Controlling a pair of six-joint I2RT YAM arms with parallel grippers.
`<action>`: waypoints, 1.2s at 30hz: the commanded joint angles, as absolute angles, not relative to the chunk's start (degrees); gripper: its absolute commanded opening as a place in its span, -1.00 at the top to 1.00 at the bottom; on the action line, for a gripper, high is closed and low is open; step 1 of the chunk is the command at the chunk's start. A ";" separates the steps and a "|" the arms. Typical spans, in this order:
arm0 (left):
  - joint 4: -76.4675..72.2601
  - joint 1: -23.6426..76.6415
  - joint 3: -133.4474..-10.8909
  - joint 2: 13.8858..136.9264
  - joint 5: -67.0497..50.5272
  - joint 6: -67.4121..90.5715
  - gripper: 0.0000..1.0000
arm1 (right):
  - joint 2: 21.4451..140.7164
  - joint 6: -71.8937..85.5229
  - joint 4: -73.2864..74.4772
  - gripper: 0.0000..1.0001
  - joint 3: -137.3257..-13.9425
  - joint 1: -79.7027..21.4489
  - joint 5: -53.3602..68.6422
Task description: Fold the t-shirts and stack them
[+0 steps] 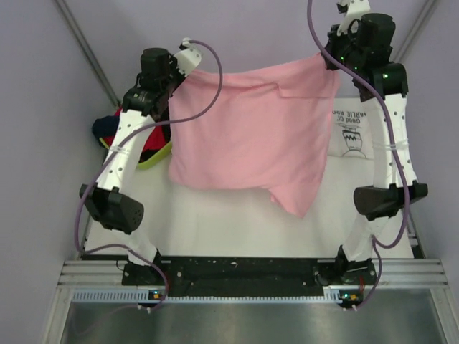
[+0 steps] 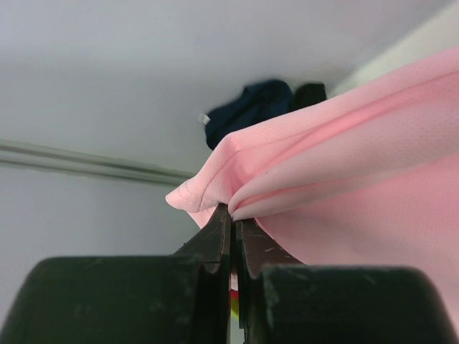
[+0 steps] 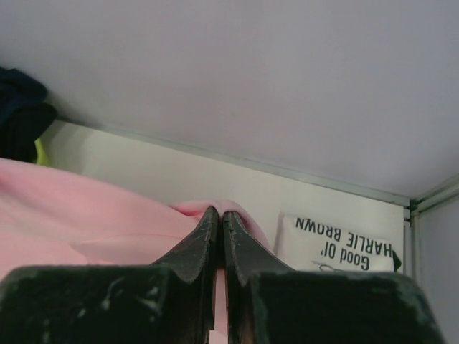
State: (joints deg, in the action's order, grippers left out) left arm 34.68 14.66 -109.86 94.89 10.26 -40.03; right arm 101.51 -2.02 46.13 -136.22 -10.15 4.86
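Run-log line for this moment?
left pincer: shut on pink shirt | right pincer: same | pink shirt: held up, spread | white shirt: on table

White table w/ white tee & green basket.

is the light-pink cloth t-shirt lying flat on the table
No, the light-pink cloth t-shirt hangs stretched between the left hand and right hand.

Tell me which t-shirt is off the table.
The plain pink t-shirt, stretched in the air between the left tool and right tool; the white printed t-shirt lies flat on the table.
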 commanded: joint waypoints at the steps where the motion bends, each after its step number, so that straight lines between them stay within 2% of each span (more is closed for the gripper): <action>1: 20.39 14.41 -123.64 100.18 17.49 -38.76 1.00 | 102.48 -7.47 42.72 1.00 -147.91 -8.00 1.14; 4: 21.26 14.85 -125.69 100.99 16.09 -39.46 1.00 | 99.94 -6.24 41.84 1.00 -145.65 -6.77 2.11; 6: 23.54 15.03 -122.98 99.59 13.90 -40.60 1.00 | 94.51 -6.07 42.01 1.00 -137.95 -6.68 3.33; 11: 24.34 15.47 -101.03 90.72 7.13 -42.27 1.00 | 78.08 -0.45 41.40 1.00 -104.22 -6.59 12.02; 14: 30.47 16.61 -88.29 84.83 3.00 -43.41 1.00 | 70.08 4.91 41.57 1.00 -86.89 -6.77 16.95; 15: 33.63 17.05 -83.89 83.07 0.81 -44.20 0.91 | 67.79 6.05 41.75 1.00 -81.01 -6.77 18.01; 16: 37.66 17.31 -80.28 80.36 -2.69 -45.51 0.60 | 65.33 6.67 42.10 1.00 -75.55 -6.68 18.89; 17: 41.53 17.23 -76.50 78.24 -6.64 -46.92 0.04 | 63.56 7.55 42.62 1.00 -71.50 -6.77 19.33; 19: 50.23 17.49 -70.61 74.90 -14.20 -51.83 -0.71 | 61.18 8.61 43.76 1.00 -63.93 -6.77 21.17; 20: 55.23 17.93 -68.49 73.66 -17.89 -54.81 -0.87 | 60.82 9.14 44.03 1.00 -61.46 -6.85 22.66; 23: 66.77 18.11 -65.75 71.81 -20.13 -61.50 -0.88 | 61.96 10.81 43.07 1.00 -55.56 -6.77 26.36; 25: 66.45 18.11 -65.04 71.89 -18.55 -61.53 -0.88 | 63.36 11.95 43.07 1.00 -53.97 -6.86 24.10; 32: 42.66 21.71 -57.58 78.03 -8.28 -58.17 -0.88 | 66.88 13.89 43.94 1.00 -52.29 -6.86 13.90; 36: 30.51 21.62 -57.04 85.50 -4.05 -61.43 -0.96 | 68.99 14.15 44.03 1.00 -51.77 -6.77 13.36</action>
State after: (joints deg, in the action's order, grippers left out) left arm 46.22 21.56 -57.52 79.77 -8.95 -58.28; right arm 67.61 12.82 45.21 -52.12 -7.20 16.16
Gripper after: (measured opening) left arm 0.968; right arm 0.012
